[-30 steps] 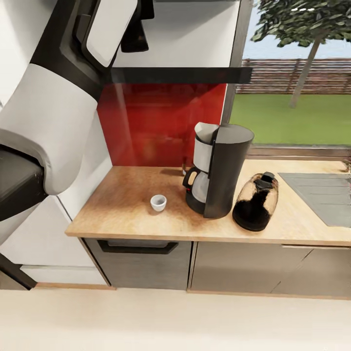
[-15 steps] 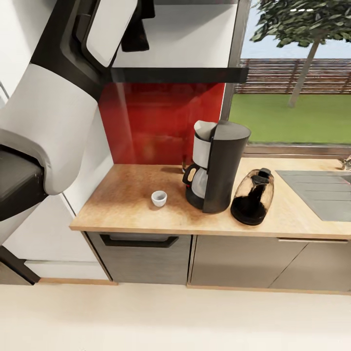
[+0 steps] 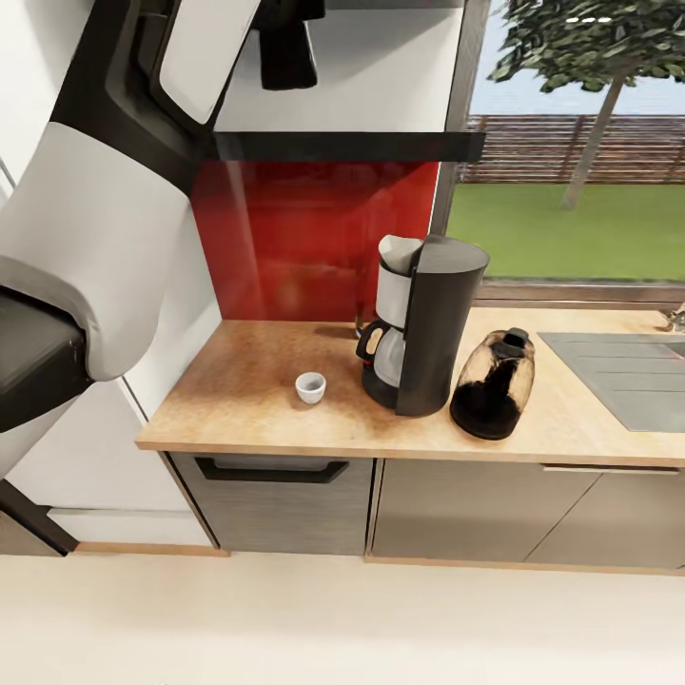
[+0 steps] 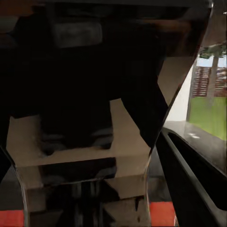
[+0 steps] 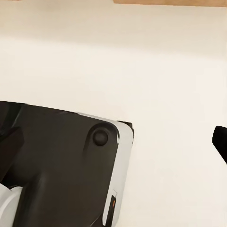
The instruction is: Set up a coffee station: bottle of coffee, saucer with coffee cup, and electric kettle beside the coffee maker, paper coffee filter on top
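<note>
The black and grey coffee maker (image 3: pixel 426 323) stands on the wooden countertop (image 3: pixel 247 381). Right beside it is the glass electric kettle with a black lid. A small white coffee cup (image 3: pixel 310 387) sits on the bare wood to its left. My left arm is raised, with its gripper (image 3: pixel 287 52) up at the white wall cabinet (image 3: pixel 381 67). The left wrist view is dark and close, with one finger (image 4: pixel 189 179) showing, so I cannot judge the jaws. A right fingertip (image 5: pixel 220 142) shows at the edge of the right wrist view over the floor, with nothing held.
A grey sink drainboard (image 3: pixel 628 376) is set into the counter at the right, below the window (image 3: pixel 571 143). A red backsplash (image 3: pixel 314 238) rises behind the coffee maker. A drawer with a black handle (image 3: pixel 271 471) sits under the counter. My own base (image 5: pixel 61 165) stands on the pale floor.
The left gripper has shifted a little to the right at the cabinet. The view slid slightly a second ago, so the camera moved. The things on the counter have not moved.
</note>
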Robot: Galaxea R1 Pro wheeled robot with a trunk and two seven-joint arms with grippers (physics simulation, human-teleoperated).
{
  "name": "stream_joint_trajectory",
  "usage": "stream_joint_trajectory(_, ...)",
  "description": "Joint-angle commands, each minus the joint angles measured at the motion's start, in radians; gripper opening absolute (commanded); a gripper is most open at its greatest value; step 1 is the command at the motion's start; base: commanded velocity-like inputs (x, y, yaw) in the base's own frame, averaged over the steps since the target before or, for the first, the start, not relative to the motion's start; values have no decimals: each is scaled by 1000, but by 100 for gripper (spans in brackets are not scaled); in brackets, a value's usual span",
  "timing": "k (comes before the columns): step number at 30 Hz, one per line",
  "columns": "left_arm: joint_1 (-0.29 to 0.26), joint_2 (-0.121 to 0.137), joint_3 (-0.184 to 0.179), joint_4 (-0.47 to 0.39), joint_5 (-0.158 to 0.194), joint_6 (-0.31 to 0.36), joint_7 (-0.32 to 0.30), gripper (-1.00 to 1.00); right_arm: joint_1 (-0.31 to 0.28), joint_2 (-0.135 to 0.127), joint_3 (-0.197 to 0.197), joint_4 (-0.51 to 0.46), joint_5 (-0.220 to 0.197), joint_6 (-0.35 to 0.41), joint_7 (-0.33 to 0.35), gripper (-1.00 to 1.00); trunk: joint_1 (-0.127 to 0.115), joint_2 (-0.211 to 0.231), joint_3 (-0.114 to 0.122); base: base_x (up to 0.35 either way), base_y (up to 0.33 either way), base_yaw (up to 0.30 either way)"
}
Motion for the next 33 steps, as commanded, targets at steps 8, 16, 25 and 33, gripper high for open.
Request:
stream_joint_trajectory(8, 17, 0, -1, -116, 43, 30, -72, -100, 0, 1, -8, -2, 10, -3, 4, 100, 0, -1, -1, 0, 0, 0)
stream_joint_trajectory(16, 129, 0, -1, -274, 108, 57, -196, -100, 0, 1, -9, -2, 10, -3, 4, 100, 0, -1, -1, 0, 0, 0)
stream_joint_trajectory(25, 342, 0, 1, -432, 112, 59, -472, -100, 0, 1, 0, -2, 10, -2, -77, 100, 0, -1, -1, 0, 0, 0)
stream_joint_trajectory(33, 455, 0, 5, -501, 112, 66, -699, -100, 0, 1, 1, -2, 10, -2, -83, 100, 0, -1, -1, 0, 0, 0)
